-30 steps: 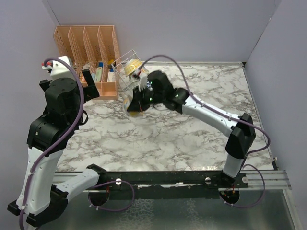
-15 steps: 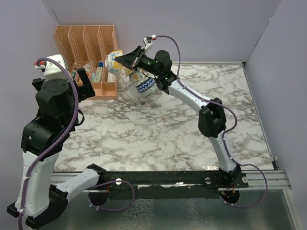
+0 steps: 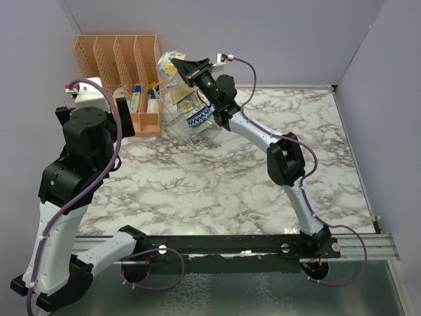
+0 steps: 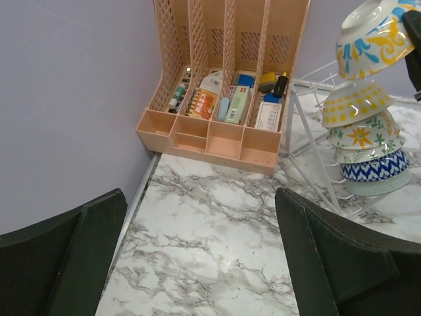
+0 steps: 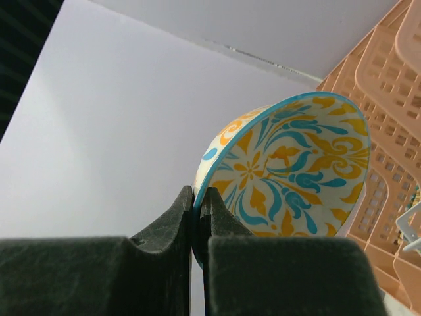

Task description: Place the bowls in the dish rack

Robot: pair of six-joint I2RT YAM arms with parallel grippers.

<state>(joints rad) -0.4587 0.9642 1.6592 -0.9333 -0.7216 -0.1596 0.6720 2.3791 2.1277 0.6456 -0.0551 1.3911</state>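
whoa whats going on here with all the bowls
The right pincer is clamped on the rim of a blue-and-orange bowl, holding it in the air just above the dish rack. Five other bowls already sit nested in the rack, next to the orange organizer. The left pincer is open and holds nothing, hanging over the marble table in front of the organizer.

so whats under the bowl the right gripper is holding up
The dish rack, holding a yellow-dotted bowl, an orange-flower bowl, a pale patterned bowl, a blue zigzag bowl and a teal bowl. Each covers most of the next, hiding their insides. The right gripper pinches the raised bowl by its rim.
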